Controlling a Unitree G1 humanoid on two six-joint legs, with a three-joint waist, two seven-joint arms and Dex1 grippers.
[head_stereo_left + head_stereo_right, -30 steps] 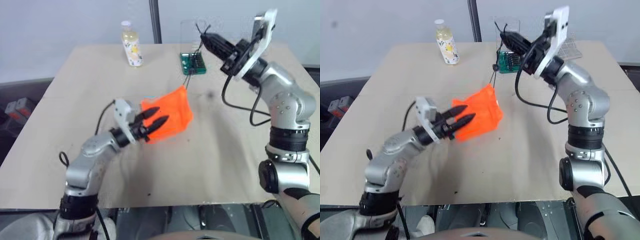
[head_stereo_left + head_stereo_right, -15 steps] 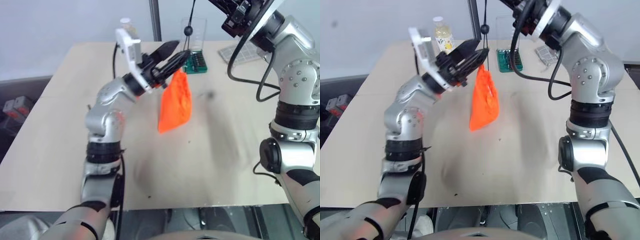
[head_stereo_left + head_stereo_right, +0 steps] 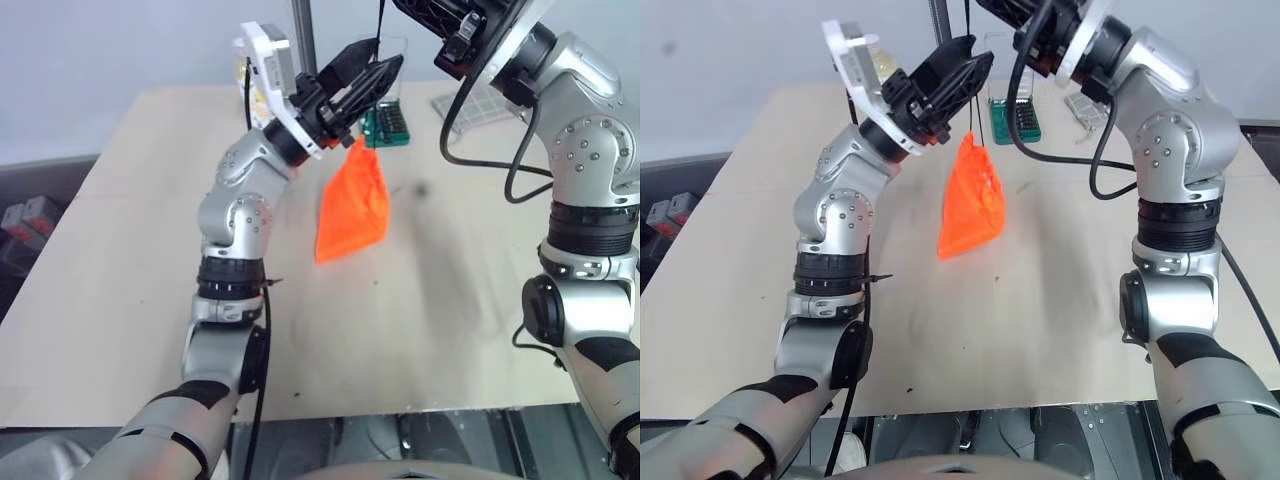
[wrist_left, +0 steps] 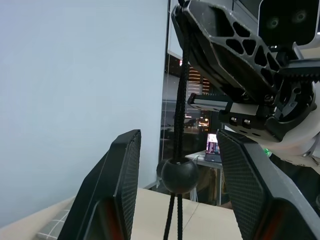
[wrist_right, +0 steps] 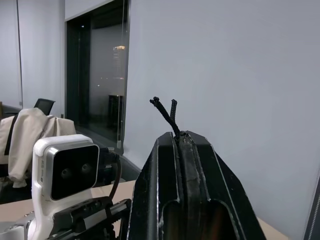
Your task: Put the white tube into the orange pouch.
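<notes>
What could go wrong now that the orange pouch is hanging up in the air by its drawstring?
1. The bright orange fabric pouch hangs only by its thin dark drawstring, pinched in the shut right claw; a slip would probably drop it onto the table.
2. The open left claw straddles the cord's black bead without gripping; closing off-centre might miss the bead.
3. The hanging pouch looks closed, so loading the tube may fail.

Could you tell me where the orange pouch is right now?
In the head views, the orange pouch hangs mid-table by its drawstring from the shut right pincer.
</notes>
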